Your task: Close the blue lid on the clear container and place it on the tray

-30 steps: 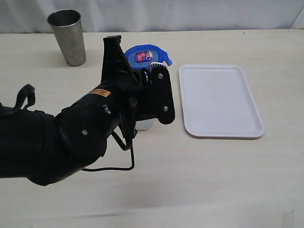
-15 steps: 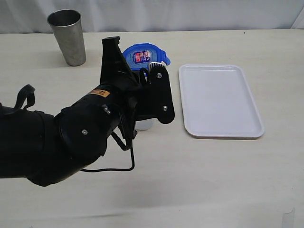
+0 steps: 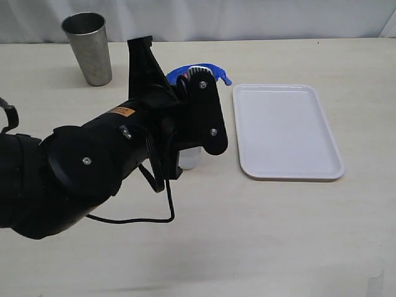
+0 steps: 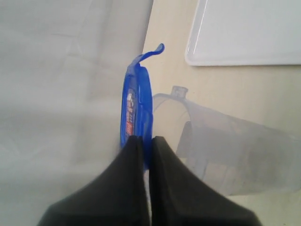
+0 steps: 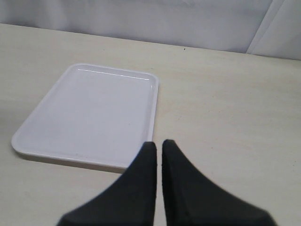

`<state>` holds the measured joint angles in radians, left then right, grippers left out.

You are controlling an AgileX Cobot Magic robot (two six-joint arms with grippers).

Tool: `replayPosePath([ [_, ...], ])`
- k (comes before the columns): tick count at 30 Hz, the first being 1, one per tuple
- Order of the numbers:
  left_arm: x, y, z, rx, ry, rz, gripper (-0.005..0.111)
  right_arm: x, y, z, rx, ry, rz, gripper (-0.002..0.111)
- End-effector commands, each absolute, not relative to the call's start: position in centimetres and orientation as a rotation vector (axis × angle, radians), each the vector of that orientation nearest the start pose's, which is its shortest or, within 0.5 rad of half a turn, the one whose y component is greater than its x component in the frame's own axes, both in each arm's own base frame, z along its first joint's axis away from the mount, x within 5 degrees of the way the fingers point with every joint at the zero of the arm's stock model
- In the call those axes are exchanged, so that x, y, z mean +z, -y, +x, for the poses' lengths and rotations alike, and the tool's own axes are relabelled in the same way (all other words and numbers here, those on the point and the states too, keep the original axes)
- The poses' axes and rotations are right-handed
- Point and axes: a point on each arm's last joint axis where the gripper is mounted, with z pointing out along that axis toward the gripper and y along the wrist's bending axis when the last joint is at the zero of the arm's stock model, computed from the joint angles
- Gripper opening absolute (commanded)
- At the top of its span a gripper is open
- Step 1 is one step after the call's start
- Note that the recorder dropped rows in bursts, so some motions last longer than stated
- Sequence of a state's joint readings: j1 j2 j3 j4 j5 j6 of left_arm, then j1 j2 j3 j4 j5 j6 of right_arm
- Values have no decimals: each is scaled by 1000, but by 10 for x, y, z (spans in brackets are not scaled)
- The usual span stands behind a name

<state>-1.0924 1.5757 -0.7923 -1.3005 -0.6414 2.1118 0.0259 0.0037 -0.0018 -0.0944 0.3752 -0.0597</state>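
Beige table (image 3: 247, 235): left gripper (image 4: 143, 141) clamped on blue lid (image 4: 137, 94), its sticker (image 4: 129, 117) unreadable, beside container (image 4: 225, 150) mouth; tray (image 3: 288, 130) near; right gripper (image 5: 155, 143) closed, empty.

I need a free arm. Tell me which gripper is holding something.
The left gripper: its jaws pinch the blue lid by its edge. The right gripper is shut on nothing, hovering near the tray.

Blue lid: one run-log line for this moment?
left gripper: shut on blue lid | blue lid: not seated on clear container | clear container: beside tray | right gripper: shut, empty
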Motion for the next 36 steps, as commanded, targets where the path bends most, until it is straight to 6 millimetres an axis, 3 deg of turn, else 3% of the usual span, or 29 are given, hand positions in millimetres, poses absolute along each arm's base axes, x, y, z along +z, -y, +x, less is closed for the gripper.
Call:
replayPosePath([
  [1,219,246,187,533,-1382,1483,0,180,2,53,-109,-1851,-127,4],
  [4,211,240,184,554,-1383,1511,0,180,2,53,-109,-1851,-127,4],
  [19,214,243,185,583,-1303,1532,0,180,2,53,-109,-1851,-127,4],
  [36,213,241,185,580,-1351,1510,0,180,2,53,-109,-1851,-127,4],
])
